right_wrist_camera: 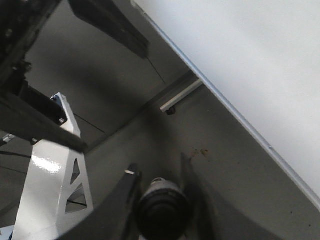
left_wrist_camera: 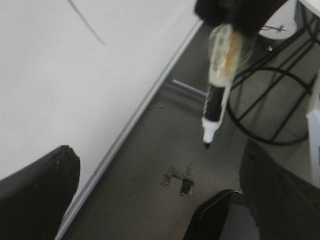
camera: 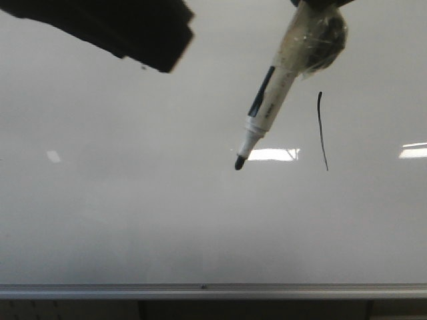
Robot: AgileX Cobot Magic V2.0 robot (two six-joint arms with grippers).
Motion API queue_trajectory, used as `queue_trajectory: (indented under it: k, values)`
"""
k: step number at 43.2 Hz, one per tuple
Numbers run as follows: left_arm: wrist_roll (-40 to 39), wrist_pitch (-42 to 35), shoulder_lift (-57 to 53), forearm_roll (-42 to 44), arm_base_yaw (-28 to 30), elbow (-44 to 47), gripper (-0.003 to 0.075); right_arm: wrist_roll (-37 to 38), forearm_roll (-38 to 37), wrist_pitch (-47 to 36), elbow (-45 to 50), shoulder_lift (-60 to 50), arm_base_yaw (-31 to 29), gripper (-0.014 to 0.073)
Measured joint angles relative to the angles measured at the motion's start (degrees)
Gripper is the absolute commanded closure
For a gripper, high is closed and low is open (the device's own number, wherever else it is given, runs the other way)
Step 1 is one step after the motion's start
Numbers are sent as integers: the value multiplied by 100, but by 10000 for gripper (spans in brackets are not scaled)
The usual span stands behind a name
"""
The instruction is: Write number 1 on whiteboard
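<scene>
I see the number 1 (camera: 323, 131), a thin black line, a bit curved, on the whiteboard (camera: 133, 213). My right gripper (right_wrist_camera: 162, 212) squeezes the marker (camera: 267, 107), its tip off the board. My left gripper (left_wrist_camera: 150, 200) is wide open, holding nothing.

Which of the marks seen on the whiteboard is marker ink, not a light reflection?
The number 1: a thin black, near-vertical stroke right of the marker tip. The others are bright white patches on the whiteboard.

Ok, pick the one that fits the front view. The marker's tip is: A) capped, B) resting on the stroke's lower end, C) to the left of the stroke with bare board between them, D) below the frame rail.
C: the uncapped black tip of the marker hangs left of the number 1, with bare whiteboard between them.
</scene>
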Motion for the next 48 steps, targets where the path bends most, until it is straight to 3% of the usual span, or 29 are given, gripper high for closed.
queue_trajectory:
  k: [10, 18, 25, 34, 38, 43, 48]
  values:
    - [0, 70, 593, -122, -530, -294, 95, -52, 125, 0, 0, 0, 306, 654]
    - [80, 70, 687, -274, -580, -329, 190, -248, 452, 36, 0, 0, 306, 654]
    - [89, 60, 719, -309, -580, -329, 394, -303, 561, 100, 0, 0, 306, 654]
    - [102, 63, 719, -348, -587, -329, 743, -326, 570, 56, 0, 0, 306, 654]
    - [102, 71, 719, -358, -601, -329, 740, -339, 570, 44, 0, 0, 306, 650]
    - [102, 71, 719, -358, -601, -329, 740, -354, 570, 22, 0, 0, 306, 557]
    - [102, 61, 719, -347, -601, -329, 741, -354, 607, -34, 0, 3, 306, 337]
